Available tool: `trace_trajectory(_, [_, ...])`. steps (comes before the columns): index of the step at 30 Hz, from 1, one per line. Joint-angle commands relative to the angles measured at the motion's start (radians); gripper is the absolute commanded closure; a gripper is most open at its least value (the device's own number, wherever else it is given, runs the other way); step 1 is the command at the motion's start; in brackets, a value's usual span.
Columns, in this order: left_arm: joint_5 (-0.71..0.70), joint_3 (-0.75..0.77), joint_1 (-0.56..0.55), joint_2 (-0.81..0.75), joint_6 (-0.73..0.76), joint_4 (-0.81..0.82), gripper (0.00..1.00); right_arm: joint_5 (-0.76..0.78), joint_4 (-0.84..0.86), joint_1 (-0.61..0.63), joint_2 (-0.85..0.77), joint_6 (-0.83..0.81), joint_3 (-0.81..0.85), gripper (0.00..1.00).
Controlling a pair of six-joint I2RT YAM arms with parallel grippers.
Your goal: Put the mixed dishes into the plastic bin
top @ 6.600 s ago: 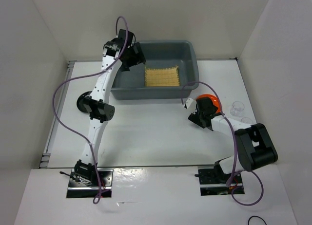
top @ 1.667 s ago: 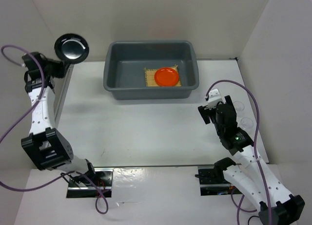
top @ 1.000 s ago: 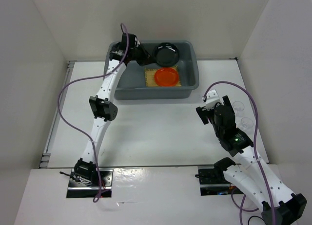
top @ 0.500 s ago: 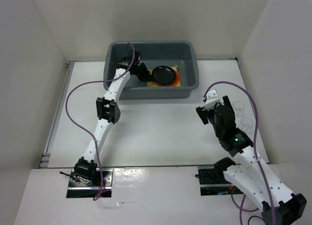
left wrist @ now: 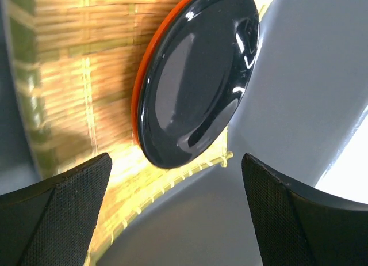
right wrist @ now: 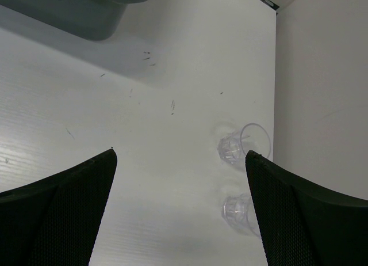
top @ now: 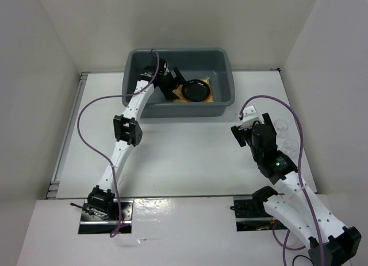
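Observation:
The blue-grey plastic bin [top: 224, 67] stands at the back of the table. On its floor lies the tan bamboo mat [left wrist: 69, 76], and the orange plate [left wrist: 136, 107] rests on the mat. The glossy black plate [top: 196, 89] [left wrist: 195, 76] sits on top of the orange one, so only an orange rim shows. My left gripper [top: 176, 86] [left wrist: 175, 175] is inside the bin just left of the black plate, open and holding nothing. Two clear cups [top: 281, 126] [top: 292, 145] stand on the table at the right. My right gripper [top: 240, 129] [right wrist: 181, 156] hangs open to their left, above the table.
White walls close in the table on the left, back and right. The cups [right wrist: 238, 144] [right wrist: 238, 208] are close to the right wall. A corner of the bin [right wrist: 86, 7] shows at the top left of the right wrist view.
My left gripper brought the black plate into the bin, set it on the orange plate and opened, letting it go. The right arm has moved up and a little sideways.

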Motion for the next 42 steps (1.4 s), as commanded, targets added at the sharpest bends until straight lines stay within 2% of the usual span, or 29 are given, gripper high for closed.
trace_trajectory(1, [-0.067, 0.040, 0.013, -0.155, 0.059, -0.031, 0.00, 0.064, 0.063, 0.010, 0.027, 0.015, -0.003, 0.03])
trace_trajectory(4, [-0.238, 0.040, 0.062, -0.325, 0.139, -0.181, 0.00, 0.092, 0.011, -0.013, 0.089, 0.053, 0.098, 0.01])
trace_trajectory(5, [-0.292, 0.040, 0.081, -0.358, 0.163, -0.224, 0.00, 0.092, -0.013, -0.068, 0.153, 0.079, 0.183, 0.01])
trace_trajectory(6, [-0.407, 0.040, 0.082, -0.388, 0.215, -0.309, 0.00, 0.074, -0.036, -0.112, 0.189, 0.079, 0.231, 0.01])
trace_trajectory(7, [-0.462, 0.040, 0.095, -0.445, 0.238, -0.348, 0.00, -0.001, -0.093, -0.166, 0.232, 0.079, 0.282, 0.01])
trace_trajectory(8, [-0.515, 0.040, 0.095, -0.470, 0.263, -0.409, 0.00, -0.026, -0.125, -0.274, 0.336, 0.070, 0.382, 0.01])
trace_trajectory(9, [-0.556, 0.012, 0.095, -0.494, 0.322, -0.410, 0.00, -0.044, -0.156, -0.321, 0.397, 0.070, 0.437, 0.01])
trace_trajectory(11, [-0.657, -0.078, 0.095, -0.608, 0.338, -0.410, 0.00, -0.075, -0.244, -0.428, 0.522, 0.035, 0.559, 0.01])
trace_trajectory(13, [-0.740, -0.150, 0.069, -0.687, 0.363, -0.410, 0.00, -0.051, -0.245, -0.450, 0.639, -0.017, 0.575, 0.01])
trace_trajectory(17, [-0.742, -0.206, 0.051, -0.769, 0.389, -0.410, 0.00, 0.050, -0.106, -0.498, 0.737, -0.103, 0.480, 0.01])
trace_trajectory(24, [-0.742, -0.428, 0.051, -0.967, 0.423, -0.410, 0.00, 0.022, -0.178, -0.547, 0.933, -0.021, 0.555, 0.03])
trace_trajectory(33, [-0.692, -0.664, 0.051, -1.056, 0.423, -0.390, 0.00, -0.009, -0.135, -0.570, 1.061, -0.047, 0.535, 0.11])
trace_trajectory(39, [-0.681, -0.790, 0.051, -1.110, 0.423, -0.318, 0.00, -0.081, -0.122, -0.570, 1.117, -0.067, 0.546, 0.24])
trace_trajectory(42, [-0.669, -0.891, 0.071, -1.159, 0.412, -0.274, 0.00, -0.109, -0.122, -0.570, 1.149, -0.067, 0.555, 0.36])
